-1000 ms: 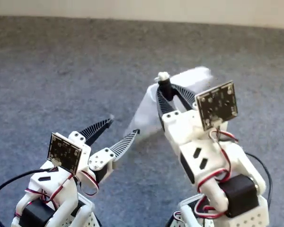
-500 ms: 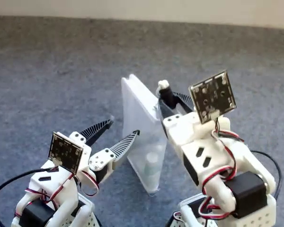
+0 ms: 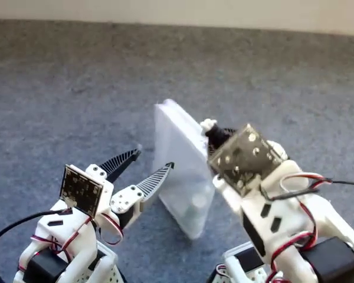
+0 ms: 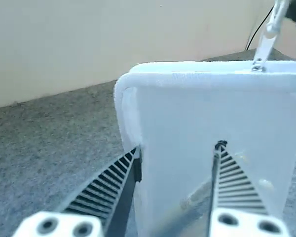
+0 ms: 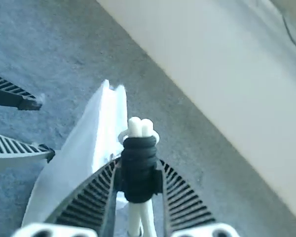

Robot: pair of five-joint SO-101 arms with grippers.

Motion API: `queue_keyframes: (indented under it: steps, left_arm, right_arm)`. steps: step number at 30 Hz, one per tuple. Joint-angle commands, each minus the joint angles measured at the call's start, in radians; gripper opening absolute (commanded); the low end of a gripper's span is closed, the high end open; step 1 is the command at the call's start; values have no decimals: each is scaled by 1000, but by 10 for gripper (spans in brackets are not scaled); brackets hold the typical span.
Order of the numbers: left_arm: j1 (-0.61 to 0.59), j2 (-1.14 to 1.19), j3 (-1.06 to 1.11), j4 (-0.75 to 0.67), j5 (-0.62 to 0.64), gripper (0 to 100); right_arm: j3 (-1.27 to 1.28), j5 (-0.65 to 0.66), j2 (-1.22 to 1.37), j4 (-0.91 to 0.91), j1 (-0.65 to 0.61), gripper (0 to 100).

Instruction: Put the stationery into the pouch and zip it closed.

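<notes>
Over on the left, the left gripper (image 3: 154, 158) sits well above the grey carpet (image 3: 76, 88), fingers spread wide and clutching nothing. One ribbed fingertip (image 3: 170, 165) is right up against the pouch (image 3: 180, 171), the other hangs apart from it over the carpet. From the left wrist view the left gripper (image 4: 177, 148) faces the broad side of the pouch (image 4: 207, 108), which blocks most of what lies beyond, and pale stationery (image 4: 197, 195) shows faintly through the translucent wall.

In the middle, the pouch stands on edge between the two arms, tall and slightly tilted, its lower corner down by the carpet; whether it touches, I cannot tell. A pale lump of stationery (image 3: 197, 203) sits low inside.

On to the right: the right gripper (image 3: 217, 137) is clamped on the zip pull (image 3: 207, 125) at the pouch's upper edge. Its own camera board (image 3: 245, 159) covers much of the fingers from above. In the right wrist view the right gripper (image 5: 138, 170) pinches the black-wrapped zip pull (image 5: 138, 153), with the pouch (image 5: 96, 143) hanging beside it and the pale wall (image 5: 212, 59) behind.
</notes>
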Motion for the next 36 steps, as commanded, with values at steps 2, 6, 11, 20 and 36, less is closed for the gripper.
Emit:
queue_keyframes:
  steps: [2,6,11,20,36]
  left_arm:
    - [-8,7,-38,0,-37,225]
    - [-8,7,-61,18,-40,225]
    - [-8,7,-102,63,-44,225]
    - [-2,8,-124,92,-109,225]
    - [143,62,-242,219,-321,271]
  right_arm:
    - [-101,97,8,-1,-7,9]
    - [-96,106,2,-113,-7,9]
    - [-48,173,2,-156,-5,9]
    - [94,184,-157,51,-2,8]
    - [314,180,-479,151,-8,7]
